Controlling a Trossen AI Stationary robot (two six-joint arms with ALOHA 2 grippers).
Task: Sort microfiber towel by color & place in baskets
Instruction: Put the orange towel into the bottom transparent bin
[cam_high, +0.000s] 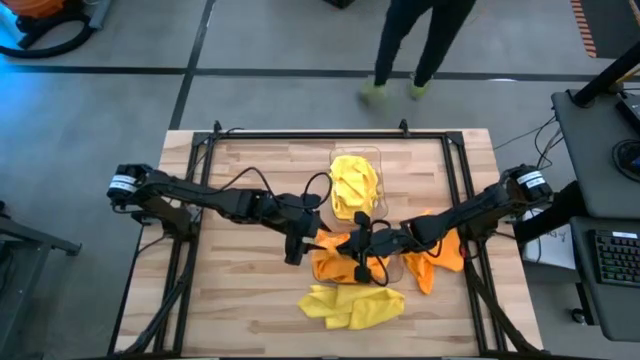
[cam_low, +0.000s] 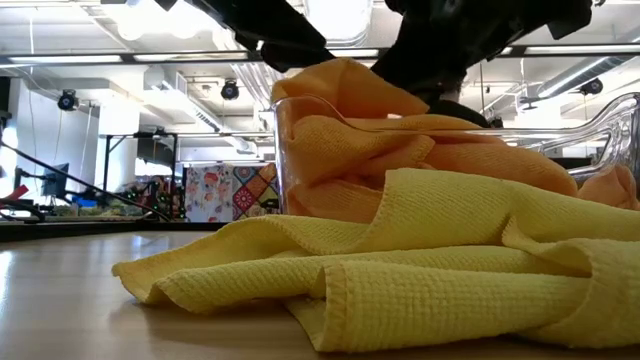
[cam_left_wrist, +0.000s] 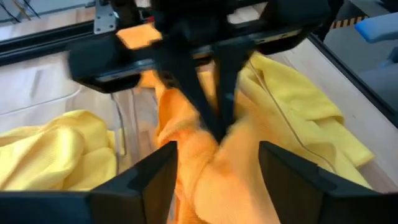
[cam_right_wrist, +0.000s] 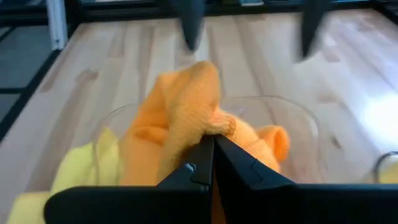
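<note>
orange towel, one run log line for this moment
left gripper open over orange towel | right gripper shut on it | above near basket

baskets (cam_high: 361, 160): 2 | arms: 2 | person (cam_high: 415, 40): 1 | towels: several yellow, several orange

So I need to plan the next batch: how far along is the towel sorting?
Partly done. Yellow towels fill the far basket. In hand: the right claw, shut, pinches an orange towel over the near basket; the left claw is open. Left: loose yellow towels and orange towels lie on the table.
</note>
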